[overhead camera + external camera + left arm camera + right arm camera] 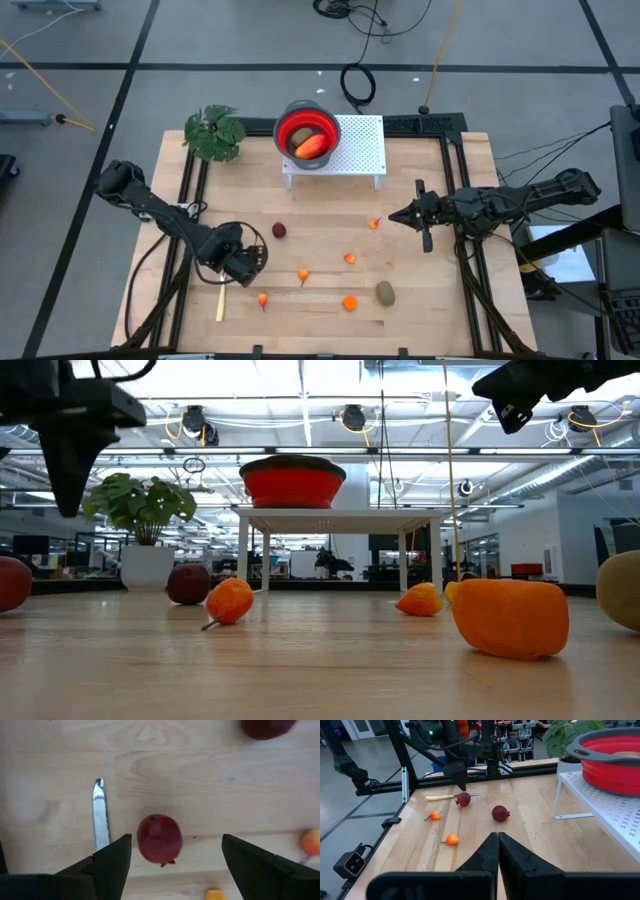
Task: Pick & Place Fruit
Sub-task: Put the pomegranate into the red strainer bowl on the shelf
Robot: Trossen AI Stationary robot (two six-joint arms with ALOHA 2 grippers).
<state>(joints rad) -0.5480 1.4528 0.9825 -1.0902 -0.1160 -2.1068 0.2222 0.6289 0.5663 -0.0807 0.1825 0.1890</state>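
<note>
Near the table's front left, the left gripper [172,865] hangs with its fingers spread over a dark red fruit [159,839] beside the knife [101,815]; it should drop straight, centred, before closing. The right gripper [395,215] waits clenched.

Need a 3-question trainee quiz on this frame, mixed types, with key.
1. True or false: the left gripper is open above a dark red ball.
2. What lies in the red bowl on the white stand?
A. a knife
B. an elongated red-orange fruit
C. nothing
3. Fill in: the right gripper is ____.

Key: 1 true; 2 B; 3 shut.
</note>
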